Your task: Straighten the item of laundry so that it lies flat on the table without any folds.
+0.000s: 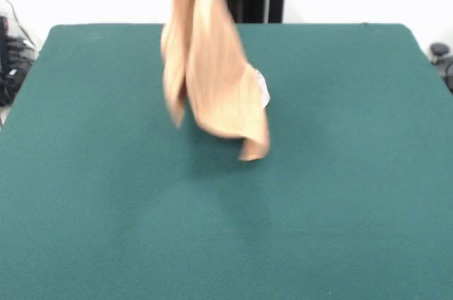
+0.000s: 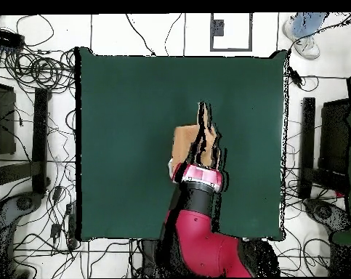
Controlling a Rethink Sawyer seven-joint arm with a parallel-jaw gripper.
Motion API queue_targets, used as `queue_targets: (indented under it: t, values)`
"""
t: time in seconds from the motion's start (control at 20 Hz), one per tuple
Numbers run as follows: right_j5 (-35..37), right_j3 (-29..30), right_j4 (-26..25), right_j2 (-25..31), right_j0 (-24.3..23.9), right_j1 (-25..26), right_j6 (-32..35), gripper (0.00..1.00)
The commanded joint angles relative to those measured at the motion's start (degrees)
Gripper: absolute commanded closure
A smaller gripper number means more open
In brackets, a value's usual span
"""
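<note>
We see the towel (image 1: pixel 212 73) off the table (image 1: pixel 340 172), hanging in the air from the top edge of the front view. The gripper is above that frame, so no fingers show there. In the overhead view the arm (image 2: pixel 200 218) reaches out over the green surface, and the wrist covers the gripper (image 2: pixel 200 166); the fingers are clamped on the towel. The cloth sits directly under and just past the wrist, away from the base. It hangs in long vertical folds, bunched narrow at the top and flaring wider below. A small white object (image 1: pixel 262 88) shows from behind its right edge in the front view. The lowest corner hangs clear of the felt, with a faint shadow below it. A person's shoe (image 2: pixel 303 40) shows at the overhead view's top right, well away from the arm.
</note>
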Motion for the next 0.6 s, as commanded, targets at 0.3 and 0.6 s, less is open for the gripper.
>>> queue_targets:
  t: [0.3,0.6]
  values:
    - [7.0,-2.4,-8.6,9.8,-4.2,0.1,4.3,0.00]
    - [1.6,-1.8,-5.7,8.8,-3.8,1.3,3.0,0.00]
